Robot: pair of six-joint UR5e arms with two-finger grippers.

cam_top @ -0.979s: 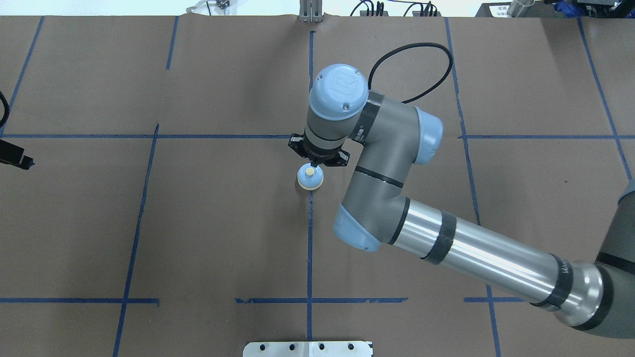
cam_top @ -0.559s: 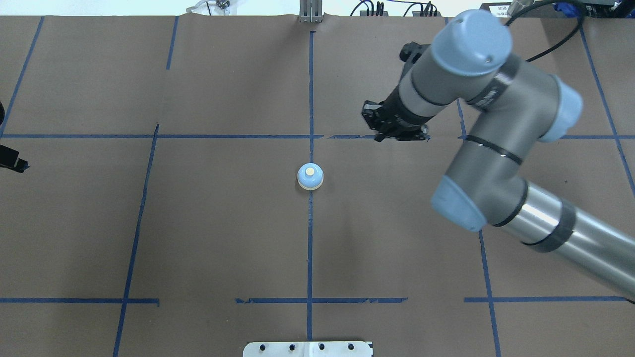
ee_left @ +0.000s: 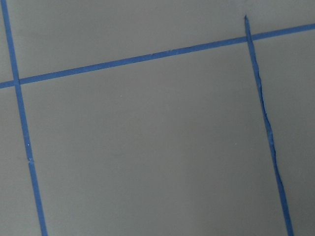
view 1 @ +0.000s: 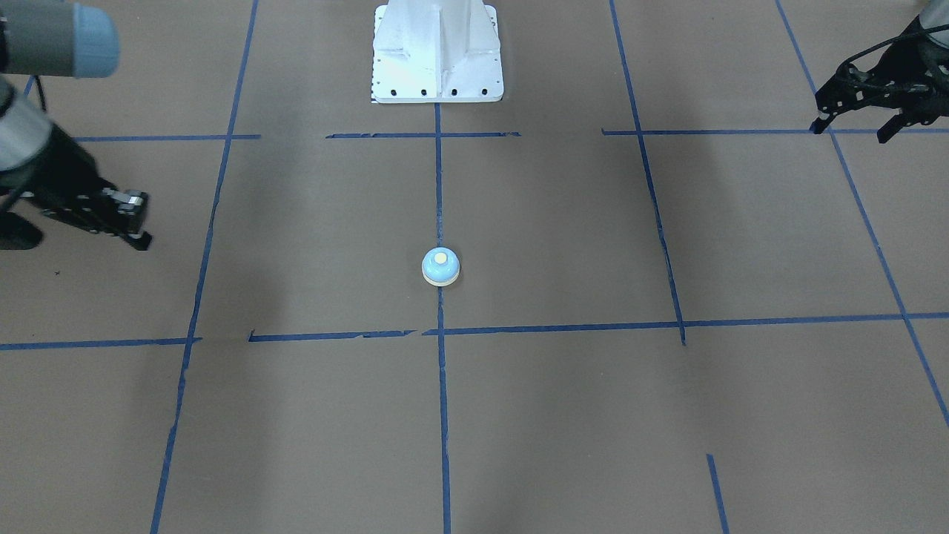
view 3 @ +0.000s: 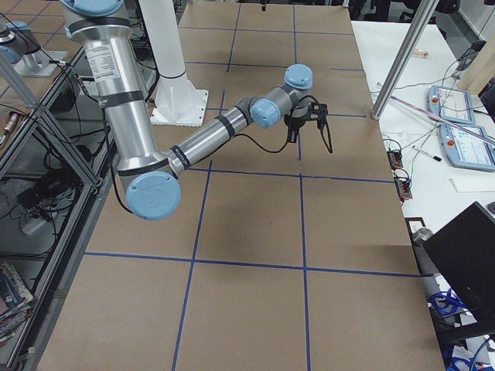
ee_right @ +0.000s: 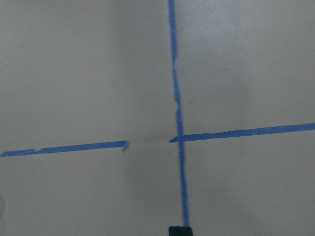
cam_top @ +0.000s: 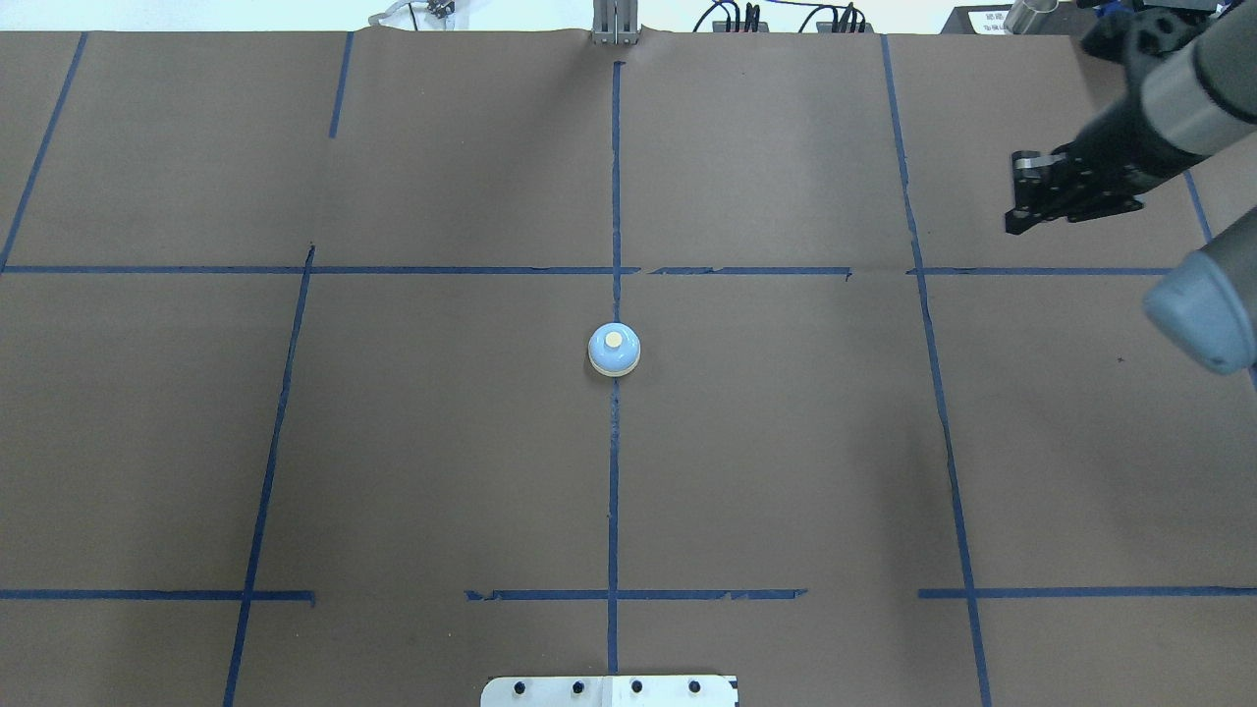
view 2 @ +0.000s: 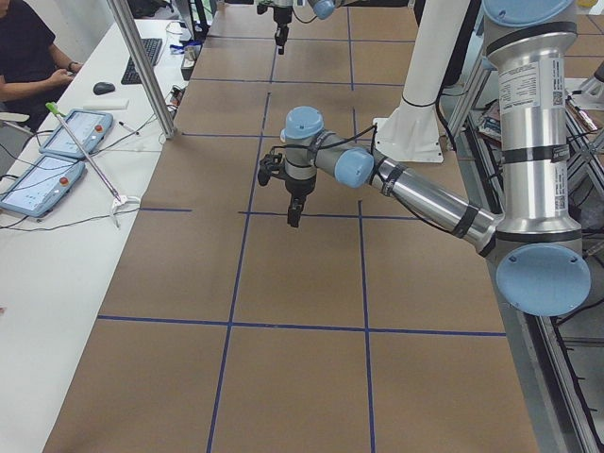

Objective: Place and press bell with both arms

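Now that my right arm has swung clear to the table's right edge, the bell (cam_top: 614, 351) stands alone and upright on the centre tape line (cam_top: 614, 471), with nothing touching it. My right gripper (cam_top: 1014, 218) appears clenched and empty. My left gripper (view 2: 294, 215), which hangs well apart, is wide open. Judgement: I cannot tell whether a press has been done or may remain.
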